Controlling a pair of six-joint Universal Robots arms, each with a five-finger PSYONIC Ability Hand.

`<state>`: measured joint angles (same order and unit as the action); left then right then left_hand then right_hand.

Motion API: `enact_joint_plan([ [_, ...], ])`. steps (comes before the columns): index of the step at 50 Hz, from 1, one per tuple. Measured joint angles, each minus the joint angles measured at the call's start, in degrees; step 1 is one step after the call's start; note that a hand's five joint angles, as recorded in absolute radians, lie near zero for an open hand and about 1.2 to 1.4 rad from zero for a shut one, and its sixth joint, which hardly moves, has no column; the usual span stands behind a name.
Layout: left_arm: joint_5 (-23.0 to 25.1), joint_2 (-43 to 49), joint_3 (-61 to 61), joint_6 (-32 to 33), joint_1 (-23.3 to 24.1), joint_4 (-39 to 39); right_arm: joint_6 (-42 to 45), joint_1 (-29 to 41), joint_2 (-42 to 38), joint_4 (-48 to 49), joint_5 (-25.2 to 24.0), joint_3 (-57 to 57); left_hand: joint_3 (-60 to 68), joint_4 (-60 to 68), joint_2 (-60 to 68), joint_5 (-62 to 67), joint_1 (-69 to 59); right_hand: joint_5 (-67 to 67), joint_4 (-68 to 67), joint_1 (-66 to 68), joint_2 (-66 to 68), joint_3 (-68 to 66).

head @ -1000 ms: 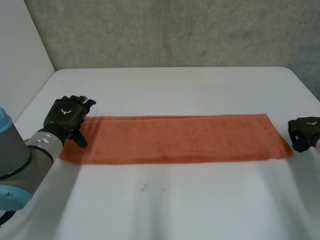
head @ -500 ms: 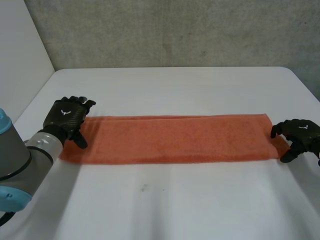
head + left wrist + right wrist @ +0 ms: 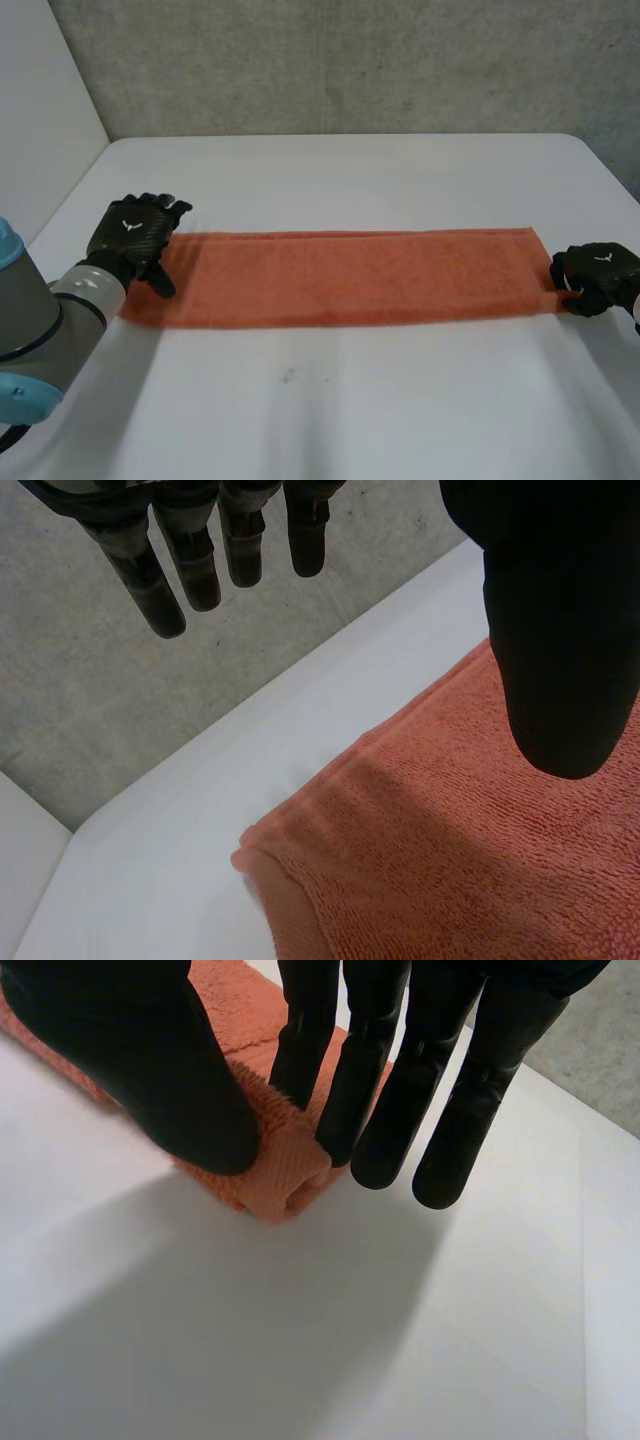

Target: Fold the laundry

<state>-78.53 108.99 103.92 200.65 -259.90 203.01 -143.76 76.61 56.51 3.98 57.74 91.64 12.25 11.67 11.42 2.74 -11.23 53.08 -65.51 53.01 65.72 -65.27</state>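
Head view first: a long orange terry-cloth towel (image 3: 350,278) lies flat across the middle of the white table (image 3: 350,420). It's already folded lengthwise into a narrow strip, and the wrist views show doubled layers at both ends. So I'd guess the long folds are done, and what's left is bringing the ends together to shorten it, maybe more than once.

The right hand (image 3: 597,275) is at the strip's right end. Its own wrist view settles the grip: thumb and fingers (image 3: 370,1070) are clamped on the near corner, with the cloth bunched up between them. The left hand (image 3: 135,235) sits at the far corner of the left end. Its fingers are straight and spread, the thumb hangs over the cloth, and it isn't gripping anything. To me it looks like the crosswise fold is only being set up, with one end grabbed so far.

Stuff I can't make out:
- Exactly how high the left hand floats above the towel.
- How many layers the strip has.
- Most of the right arm, which is cut off at the edge of the head view.
- A bit of the towel's near left corner, because the left forearm sits in front of it.
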Motion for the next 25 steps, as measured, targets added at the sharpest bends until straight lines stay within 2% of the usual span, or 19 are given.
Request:
enact_joint_plan([
  [7, 0.1, -0.01, 0.31, 0.01, 0.0, 0.02, -0.54, -0.48, -0.56, 1.43, 3.15, -1.37, 0.0, 0.0, 0.0, 0.0, 0.0, 1.93, -2.7, 0.58, 1.5, -2.32],
  [12, 0.13, -0.14, 0.56, 0.01, 0.01, 0.02, -0.35, -2.79, -0.28, 5.36, 12.73, -3.05, 0.0, 0.0, 0.0, 0.0, 0.0, 1.93, -2.73, 1.12, 1.5, -2.32],
  [13, 0.14, -0.22, 0.63, 0.01, 0.01, 0.02, -0.09, -3.75, -0.22, 6.31, 16.13, -4.01, 0.0, 0.0, 0.0, 0.0, 0.0, 1.98, -2.73, 1.13, 1.5, -2.32],
  [17, 0.13, -0.4, 0.74, 0.0, 0.0, 0.02, 1.1, -5.67, -0.12, 7.61, 22.57, -6.81, 0.0, 0.0, 0.0, 0.0, 0.0, 2.55, -2.73, 1.6, 1.5, -2.32],
  [21, 0.08, -0.56, 0.76, 0.0, -0.04, 0.01, 2.71, -6.37, 0.33, 7.89, 25.42, -9.09, 0.0, 0.0, 0.0, 0.0, 0.0, 2.7, -2.73, 1.79, 1.5, -2.32],
  [25, 0.06, -0.71, 0.78, -0.02, -0.06, -0.02, 3.16, -5.17, 1.7, 7.81, 25.35, -9.97, 0.0, 0.0, 0.0, 0.0, 0.0, 2.77, -2.73, 1.79, 1.5, -2.32],
])
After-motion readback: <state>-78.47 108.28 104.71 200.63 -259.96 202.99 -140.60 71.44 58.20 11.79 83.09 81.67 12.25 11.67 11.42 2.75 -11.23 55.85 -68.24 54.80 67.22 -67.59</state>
